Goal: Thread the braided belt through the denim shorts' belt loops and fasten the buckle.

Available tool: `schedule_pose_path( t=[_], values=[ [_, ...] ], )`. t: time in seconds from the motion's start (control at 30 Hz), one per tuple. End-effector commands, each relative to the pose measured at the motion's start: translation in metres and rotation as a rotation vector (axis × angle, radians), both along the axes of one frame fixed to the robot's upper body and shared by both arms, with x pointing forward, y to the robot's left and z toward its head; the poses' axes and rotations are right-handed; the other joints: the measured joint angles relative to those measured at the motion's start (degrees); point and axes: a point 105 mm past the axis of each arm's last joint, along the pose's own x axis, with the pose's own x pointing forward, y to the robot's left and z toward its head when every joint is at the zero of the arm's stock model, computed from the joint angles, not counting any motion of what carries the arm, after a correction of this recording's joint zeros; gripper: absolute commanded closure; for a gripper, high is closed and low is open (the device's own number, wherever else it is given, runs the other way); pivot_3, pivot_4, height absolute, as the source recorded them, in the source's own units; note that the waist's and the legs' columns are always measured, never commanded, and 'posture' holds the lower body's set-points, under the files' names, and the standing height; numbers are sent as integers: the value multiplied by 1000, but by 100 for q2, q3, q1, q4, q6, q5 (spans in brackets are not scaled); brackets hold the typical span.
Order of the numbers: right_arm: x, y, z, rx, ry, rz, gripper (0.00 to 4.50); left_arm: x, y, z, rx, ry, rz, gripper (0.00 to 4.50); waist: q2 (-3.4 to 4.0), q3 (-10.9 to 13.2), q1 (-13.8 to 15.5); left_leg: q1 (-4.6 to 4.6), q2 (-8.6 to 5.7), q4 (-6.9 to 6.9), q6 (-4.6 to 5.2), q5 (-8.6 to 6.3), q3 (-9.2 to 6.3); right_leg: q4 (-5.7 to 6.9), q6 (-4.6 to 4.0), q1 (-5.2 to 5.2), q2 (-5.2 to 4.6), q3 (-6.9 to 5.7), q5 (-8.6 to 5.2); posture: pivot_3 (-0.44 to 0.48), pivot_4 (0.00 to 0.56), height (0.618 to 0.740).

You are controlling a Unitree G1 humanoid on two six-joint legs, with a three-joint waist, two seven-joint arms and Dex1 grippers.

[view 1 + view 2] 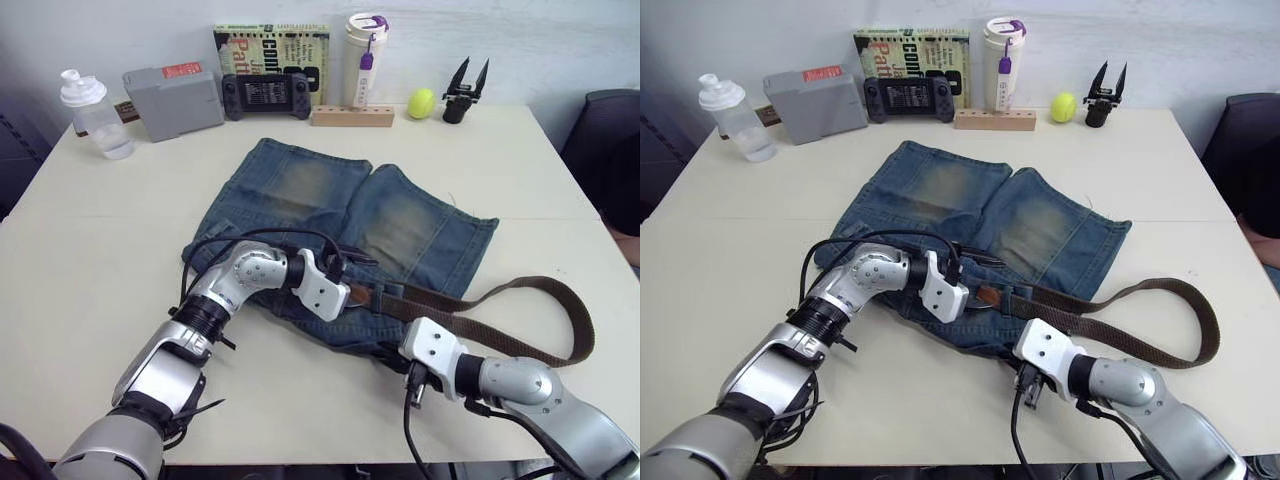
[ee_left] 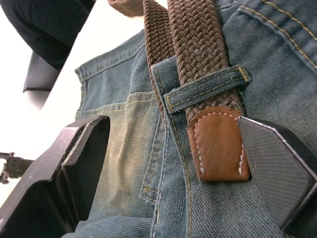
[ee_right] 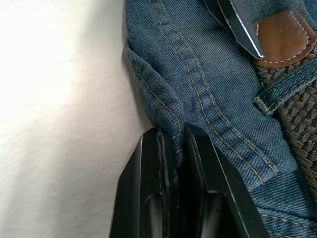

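The right gripper (image 3: pixel 178 148) is nearest, at the desk's front edge, its two fingers (image 3: pixel 148 188) pinched tight on a fold of the waistband hem of the denim shorts (image 1: pixel 330 210). Just beyond it, the left gripper (image 2: pixel 173 163) hovers over the waistband with its fingers (image 2: pixel 277 163) spread wide, holding nothing; one finger touches the tan leather tip of the braided belt (image 1: pixel 520 300), which lies between the two. That tip has passed under one belt loop (image 2: pixel 208 87), the single loop I can make out clearly, and the strap runs on along the waistband, then sweeps off to the robot's right in one big loop on the desk (image 1: pixel 120 230). The one pair of shorts lies flat mid-desk, legs pointing away. Along the far edge stand one clear shaker bottle (image 1: pixel 95 115), one grey box (image 1: pixel 172 100), one game controller (image 1: pixel 265 95), one book (image 1: pixel 270 45), one wooden block (image 1: pixel 350 116), one white tumbler (image 1: pixel 365 60), one yellow ball (image 1: pixel 421 102) and one spare black gripper (image 1: pixel 465 90).
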Motion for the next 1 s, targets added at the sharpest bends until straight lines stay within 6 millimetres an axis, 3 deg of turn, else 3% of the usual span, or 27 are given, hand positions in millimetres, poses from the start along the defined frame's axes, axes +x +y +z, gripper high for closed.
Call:
schedule_pose_path(
  t=[0.03, 0.3, 0.63, 0.87, 0.9, 0.97, 1.0],
  values=[
    [6, -6, 6, -8, -30, -24, 4464, -6, 6, -7, 57, -18, -53, 0, 0, 0, -2, 0, 0, 0, 0, -1, 0, 0, 0, 0, 0, -5, 0, 0, 150, 709],
    [9, -6, 5, -13, -30, -28, 4464, -3, 8, -8, 74, -36, -42, 0, 0, 0, -3, 0, 1, 1, 0, -1, -1, 1, 0, 0, 0, -29, 0, 0, 150, 709],
    [6, -3, 6, -3, -25, -22, 4464, 17, 5, -8, 20, -220, 70, 0, -4, -2, 25, 0, -1, 4, 26, -17, -2, 7, 1, 1, -8, -29, 0, 0, 150, 709],
    [5, -3, 6, -4, -19, -19, 4464, 8, 9, -11, -20, -254, 36, 0, -4, -3, 26, -1, -3, 6, 31, -20, -1, 8, 3, 2, -12, -29, 2, 0, 150, 709],
    [5, -3, 6, -4, -19, -18, 4500, 7, 10, -14, -20, -252, 32, 625, -4, -3, 23, 0, -3, 6, 30, -19, -1, 8, 3, 2, -12, -29, 2, 0, 150, 709],
    [6, -2, 5, -4, -19, -17, 4500, 6, 11, -17, -19, -250, 31, 1097, -4, -2, 13, -1, -3, 6, 29, -19, -1, 8, 3, 1, -11, -30, 2, 0, 150, 709],
    [6, -2, 5, -4, -19, -16, 4500, 5, 12, -18, -20, -249, 29, 1585, -4, -2, 10, -1, -3, 6, 29, -19, -1, 8, 3, 1, -11, -30, 2, 0, 150, 709]
  ],
)
